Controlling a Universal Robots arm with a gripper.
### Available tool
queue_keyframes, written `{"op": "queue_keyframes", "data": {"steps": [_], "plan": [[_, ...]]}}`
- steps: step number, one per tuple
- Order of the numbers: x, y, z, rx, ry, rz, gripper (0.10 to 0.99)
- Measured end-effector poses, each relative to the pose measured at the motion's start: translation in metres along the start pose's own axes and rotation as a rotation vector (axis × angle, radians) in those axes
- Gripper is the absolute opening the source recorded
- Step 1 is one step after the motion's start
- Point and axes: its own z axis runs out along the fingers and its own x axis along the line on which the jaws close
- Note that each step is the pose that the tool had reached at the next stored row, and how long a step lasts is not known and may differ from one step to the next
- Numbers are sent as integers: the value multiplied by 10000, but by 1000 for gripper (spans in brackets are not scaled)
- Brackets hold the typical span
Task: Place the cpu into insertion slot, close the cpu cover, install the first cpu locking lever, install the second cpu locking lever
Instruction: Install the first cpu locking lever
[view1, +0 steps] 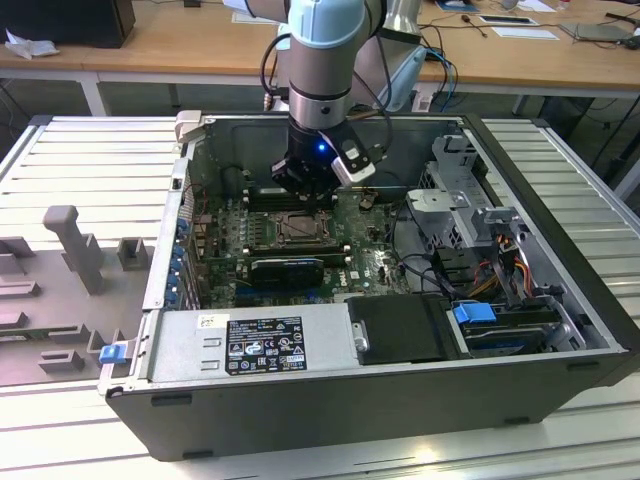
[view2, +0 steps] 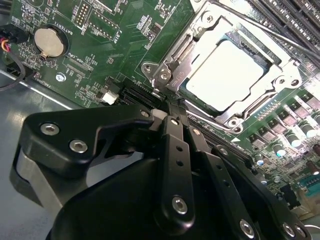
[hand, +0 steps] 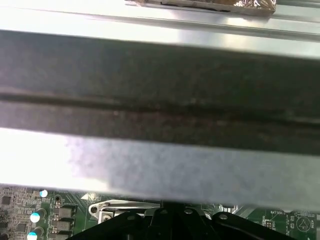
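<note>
The cpu (view2: 225, 75) lies flat in the insertion slot (view1: 297, 230), its pale metal top showing through the window of the cpu cover (view2: 176, 59), which is folded down around it. A thin metal lever rod (view2: 260, 30) runs along one side of the socket. My gripper (view1: 300, 200) hangs just above the far edge of the socket in the exterior view. In the second wrist view the gripper (view2: 167, 111) has its black fingers drawn together, the tips at the socket's corner with nothing between them. Its black body (hand: 165, 220) also shows in the first wrist view.
The green motherboard (view1: 230, 240) lies inside an open computer case (view1: 400, 390). A drive cage (view1: 470, 200) and cables (view1: 500, 270) crowd the exterior view's right. Black memory slots (view2: 295, 15) run beside the socket. A case wall (hand: 160, 110) stands close by.
</note>
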Motion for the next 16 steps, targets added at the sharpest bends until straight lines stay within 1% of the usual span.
{"op": "queue_keyframes", "data": {"steps": [2,6,7,9,10,11,12,14,16], "plan": [[-2,-2,7,114,15,-1,106],[-7,-4,25,295,37,-4,106],[-8,-5,29,297,44,0,106],[-10,-5,34,267,43,-1,106],[-11,-5,36,227,39,-2,106],[-11,-6,37,172,34,-1,106],[-12,-5,41,64,24,1,106],[-12,-4,44,-79,11,2,106],[-12,-4,34,-86,11,4,106]]}}
